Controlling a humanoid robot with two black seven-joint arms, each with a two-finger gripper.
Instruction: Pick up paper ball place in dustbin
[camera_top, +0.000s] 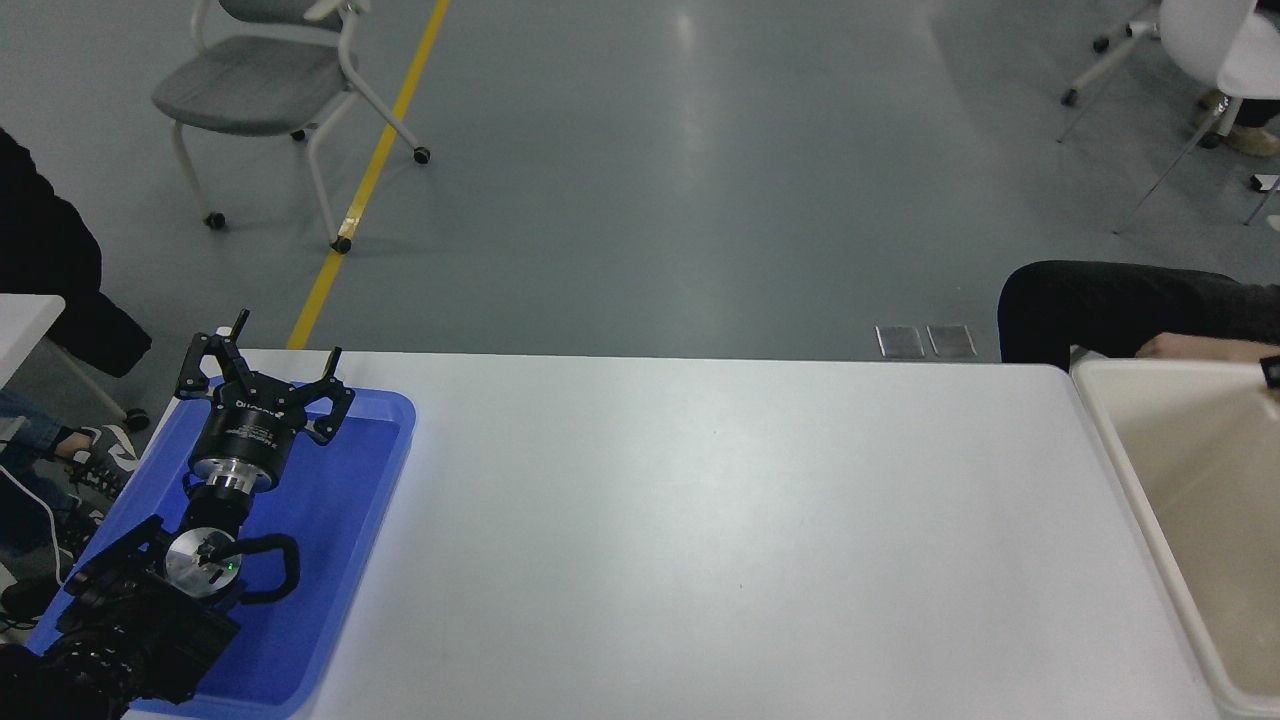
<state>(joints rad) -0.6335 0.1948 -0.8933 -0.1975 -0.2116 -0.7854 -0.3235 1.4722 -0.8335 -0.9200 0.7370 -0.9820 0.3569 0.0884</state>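
The cream-beige dustbin (1112, 442) stands at the table's right end, partly cut off by the picture's edge. The part of its inside that shows holds nothing. The paper ball is out of view. Of my right gripper only a small black tip (1272, 370) shows at the right edge, above the dustbin's far side. Whether it holds anything cannot be seen. My left gripper (273, 357) is open and empty, parked over the blue tray (330, 560) at the lower left.
A person's dark-clothed limb (1100, 300) and hand (1170, 347) are just behind the dustbin's far rim. The white table (720, 540) spans the middle. Another person in dark clothes (40, 250) is at the left edge. Chairs stand on the floor beyond.
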